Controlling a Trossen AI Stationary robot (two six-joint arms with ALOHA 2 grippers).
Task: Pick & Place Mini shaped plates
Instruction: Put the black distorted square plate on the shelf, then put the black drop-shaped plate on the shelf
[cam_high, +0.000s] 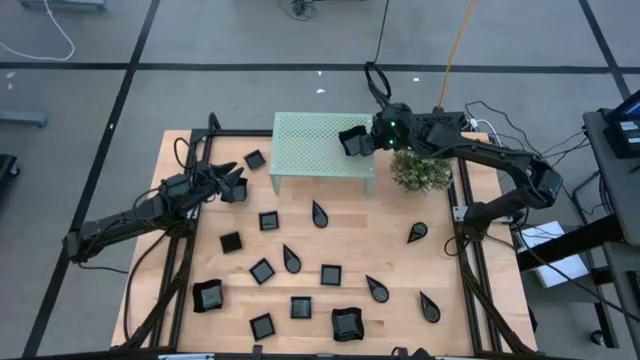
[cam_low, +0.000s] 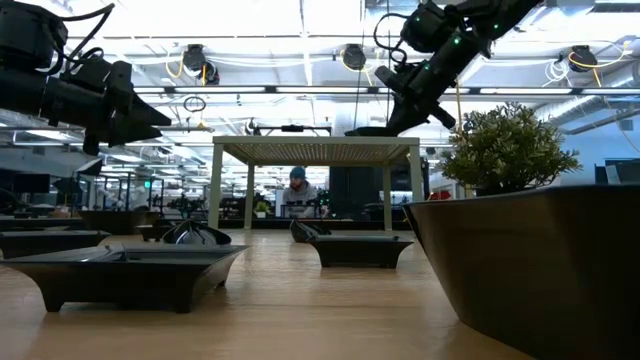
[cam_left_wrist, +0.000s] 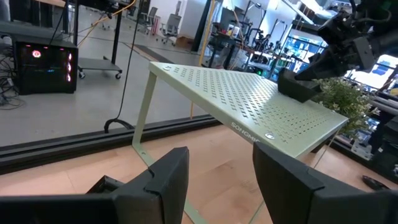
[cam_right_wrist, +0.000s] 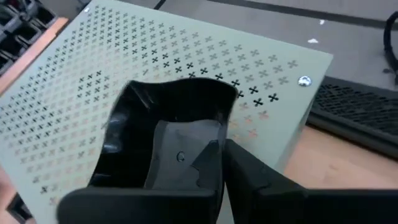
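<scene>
- Fingers of the right gripper (cam_right_wrist: 217, 180) are pinching the near rim of a curved-rim plate (cam_right_wrist: 168, 134), which is resting on the mint-green stand (cam_high: 320, 150) at its corner nearest the plant (cam_high: 421, 172).
- Releasing well means parting the fingers fully, then lifting straight up so the rim is not dragged off the edge.
- Fingers of the left gripper (cam_left_wrist: 217, 180) are standing partly open, empty, hovering over the wooden surface (cam_high: 345, 245) near the scattered small plates (cam_high: 300, 270).
</scene>
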